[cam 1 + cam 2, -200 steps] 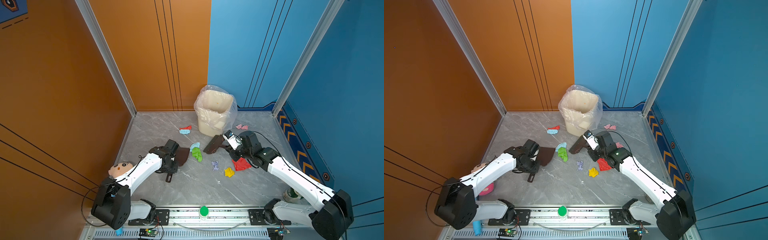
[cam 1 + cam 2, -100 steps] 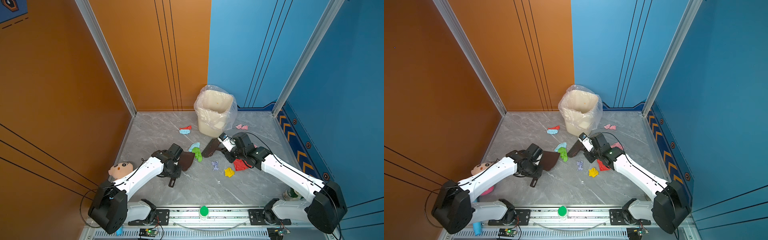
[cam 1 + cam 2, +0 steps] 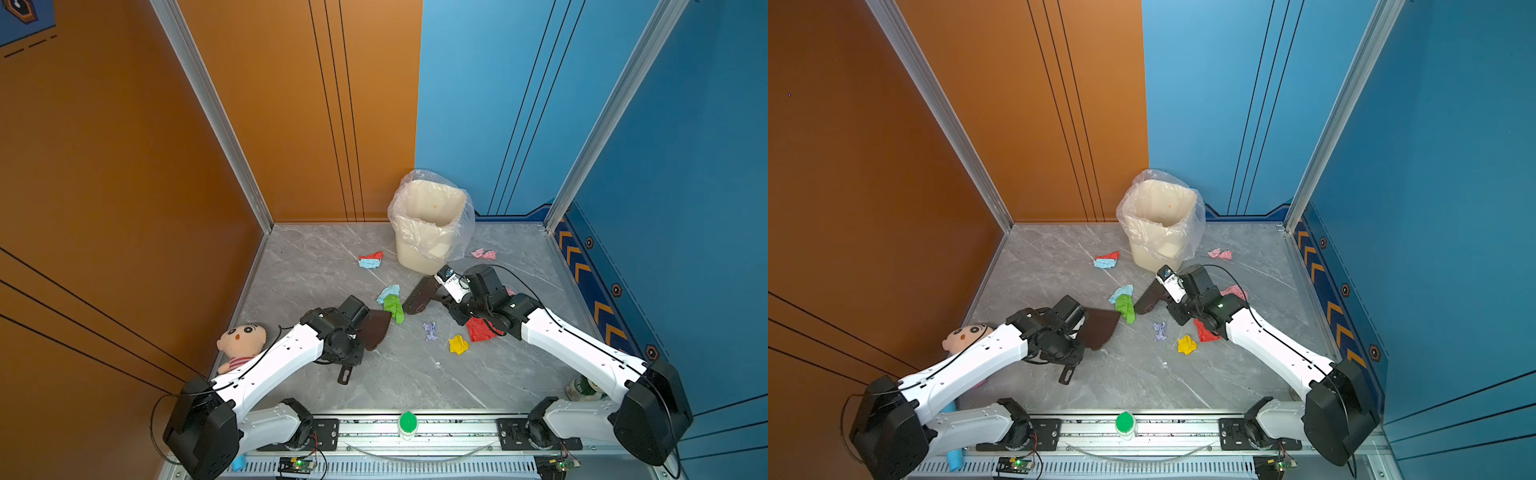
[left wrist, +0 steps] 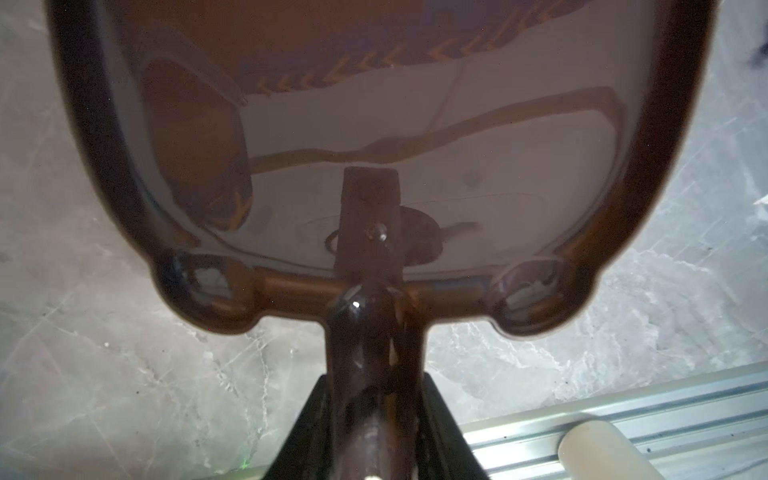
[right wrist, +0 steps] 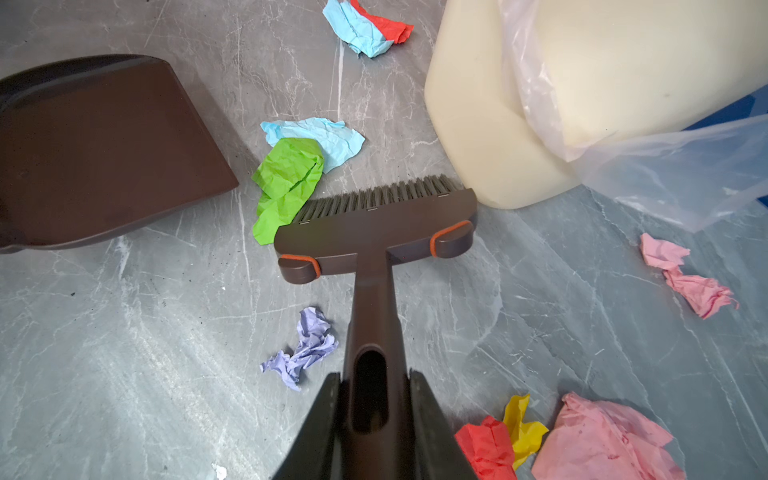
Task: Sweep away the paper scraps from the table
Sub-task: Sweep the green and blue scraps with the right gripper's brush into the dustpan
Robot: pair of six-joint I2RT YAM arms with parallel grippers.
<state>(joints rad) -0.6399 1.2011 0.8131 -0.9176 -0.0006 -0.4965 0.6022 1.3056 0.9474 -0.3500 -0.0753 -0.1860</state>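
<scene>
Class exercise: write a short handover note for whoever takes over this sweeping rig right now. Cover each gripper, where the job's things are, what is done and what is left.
Left gripper: shut on the dustpan handle, its mouth facing the green scrap.
Right gripper: shut on the brush handle; the bristles touch the green scrap, with a light blue scrap just beyond it.
Elsewhere on the table: red and blue scraps near the bin, a lilac scrap, a yellow scrap, a red scrap and pink scraps.
Done: nothing visible in the dustpan.
Left: sweep every scrap in.
</scene>
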